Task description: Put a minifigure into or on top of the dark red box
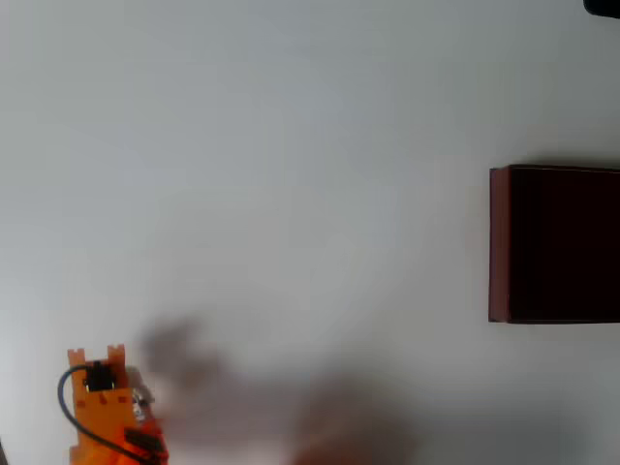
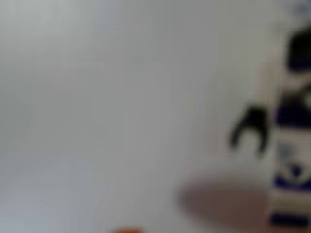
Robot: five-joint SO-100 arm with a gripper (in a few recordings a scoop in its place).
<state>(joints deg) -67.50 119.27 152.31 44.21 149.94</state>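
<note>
So far I judge the job barely begun: the tiny white toy minifigure (image 1: 141,402) with blue and dark markings sits beside my orange two-finger gripper (image 1: 108,412) at the bottom left of the overhead view, well apart from the large dark red box (image 1: 552,244) at the right edge. Whether the fingers are clamped on it I cannot tell. Up close and blurred in the wrist view, the figure (image 2: 286,131) shows a black clip-like hand, blue stripes and a white body, so carry and release remain.

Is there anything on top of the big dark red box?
Nothing shows on the large dark maroon rectangular box in the overhead view; its dark top looks bare, though its right part runs past the picture's edge. The tiny white minifigure sits beside the orange gripper.
</note>
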